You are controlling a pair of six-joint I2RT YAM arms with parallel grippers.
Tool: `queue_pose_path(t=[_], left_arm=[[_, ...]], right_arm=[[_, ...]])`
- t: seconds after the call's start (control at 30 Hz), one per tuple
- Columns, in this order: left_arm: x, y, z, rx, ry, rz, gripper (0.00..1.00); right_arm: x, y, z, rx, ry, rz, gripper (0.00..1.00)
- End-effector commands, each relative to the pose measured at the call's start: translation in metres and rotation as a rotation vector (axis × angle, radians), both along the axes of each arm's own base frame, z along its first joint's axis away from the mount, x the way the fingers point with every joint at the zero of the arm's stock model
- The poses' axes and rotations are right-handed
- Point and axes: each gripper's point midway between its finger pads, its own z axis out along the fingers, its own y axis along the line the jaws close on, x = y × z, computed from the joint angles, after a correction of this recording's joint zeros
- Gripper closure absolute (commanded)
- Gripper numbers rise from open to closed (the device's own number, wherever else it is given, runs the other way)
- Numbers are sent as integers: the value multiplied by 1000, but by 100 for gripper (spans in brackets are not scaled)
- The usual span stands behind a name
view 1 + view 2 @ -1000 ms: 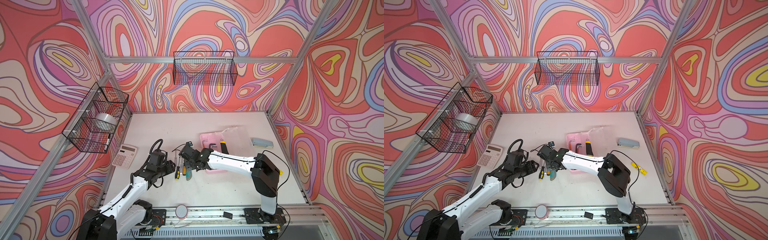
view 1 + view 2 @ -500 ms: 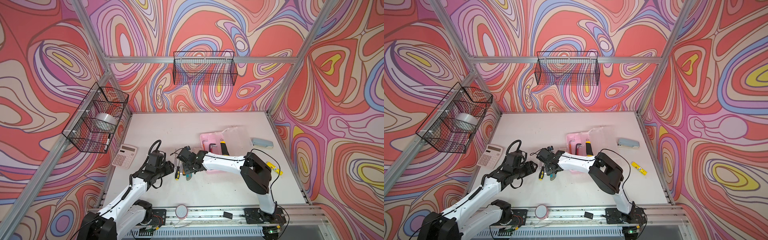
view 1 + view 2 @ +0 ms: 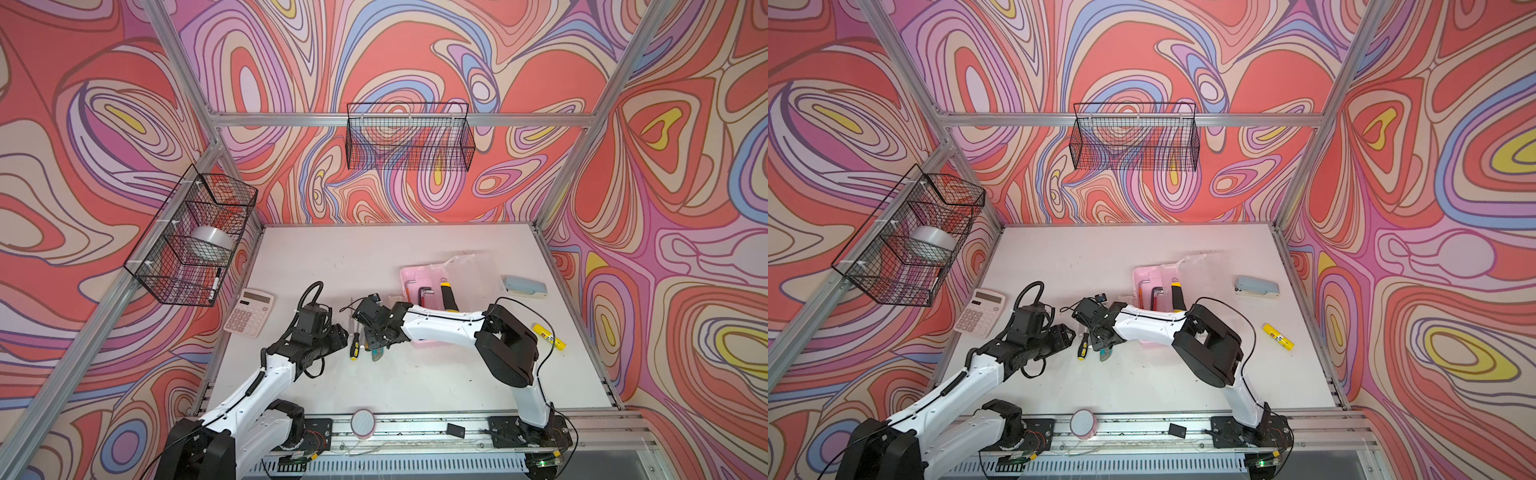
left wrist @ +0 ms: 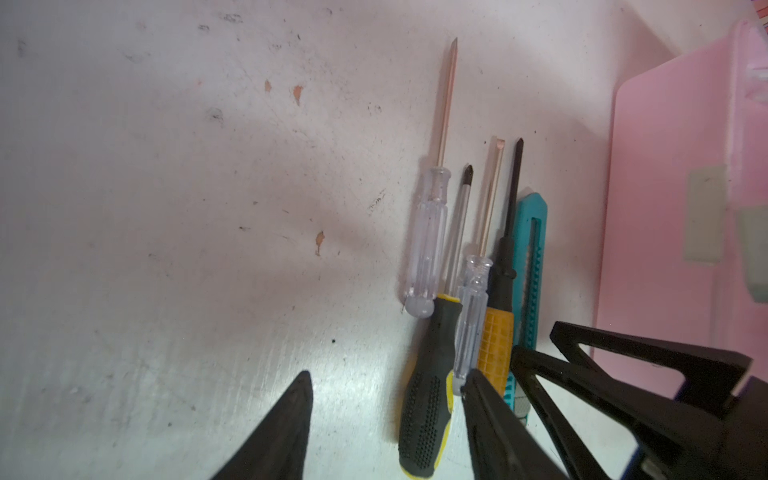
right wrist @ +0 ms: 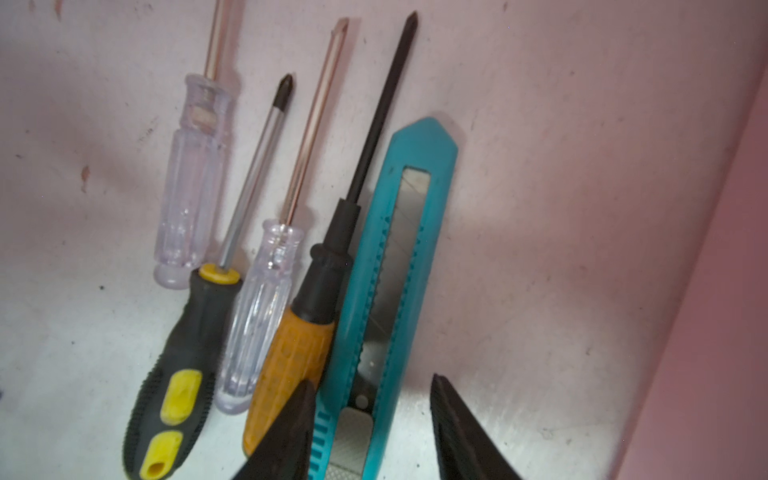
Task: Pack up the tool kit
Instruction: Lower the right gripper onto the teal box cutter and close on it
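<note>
So, my right gripper [image 5: 372, 380] is spread around the tail end of the teal utility knife [image 5: 399, 249], with a gap on one side, no pinch. My left gripper [image 4: 390, 374] is spread too, straddling the black-and-yellow screwdriver [image 4: 428, 374] handle. Both tools lie in a tight row with an orange-handled screwdriver [image 5: 291, 361] and two clear-handled screwdrivers [image 5: 191, 178], just beside the pink tool case [image 3: 409, 278], which has hex keys [image 3: 424, 291] in it. The white table [image 3: 374, 249] is scuffed and chipped. Further out sit a calculator [image 3: 249, 312], stapler [image 3: 524, 286] and glue stick [image 3: 549, 335]. Swirly pink-orange walls all round, with wire baskets [image 3: 409, 137] hung up and a tape roll [image 3: 212, 241] in the side one.
</note>
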Motion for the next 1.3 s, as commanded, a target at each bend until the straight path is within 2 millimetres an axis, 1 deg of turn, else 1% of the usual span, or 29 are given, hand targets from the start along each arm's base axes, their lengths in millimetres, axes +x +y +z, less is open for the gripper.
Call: queue_pose_path(t=[0.0,0.2,0.33,0.43,0.47,0.5,0.57,0.63,0.7,0.83,0.9,1.07,1.2,1.27], left_arm=[[0,1,-4,-8,15,9,41],[-2,1,-7,-5,25,10,41],[-2,2,-6,-4,20,10,42],[-1,2,-6,-4,17,10,41],[-2,2,-7,-4,21,8,41],[4,-1,-3,-13,-9,6,42],[5,0,-6,-7,-4,6,41],[7,1,-9,3,4,6,41],[7,3,-14,18,12,13,41],[9,1,-17,-2,18,15,42],[10,0,-18,-6,19,13,42],[10,0,-18,-7,22,11,42],[10,1,-18,-7,18,10,42],[9,1,-18,-8,21,12,42]], right_arm=[[2,4,-14,-18,-1,-7,53],[6,6,-22,-43,-8,-11,54],[9,-1,-22,-82,-13,-25,54],[6,-6,-12,-53,-31,-33,54],[5,-6,-7,-32,-32,-29,54],[4,-3,-3,-9,-33,-22,53],[3,-1,7,22,-35,-19,53],[3,0,12,32,-37,-18,52],[4,-2,12,22,-44,-23,52],[4,-3,5,7,-32,-30,52],[4,-4,5,8,-33,-35,52],[6,-7,12,9,-45,-44,52],[4,-5,19,38,-45,-48,52],[4,-5,27,54,-52,-45,52]])
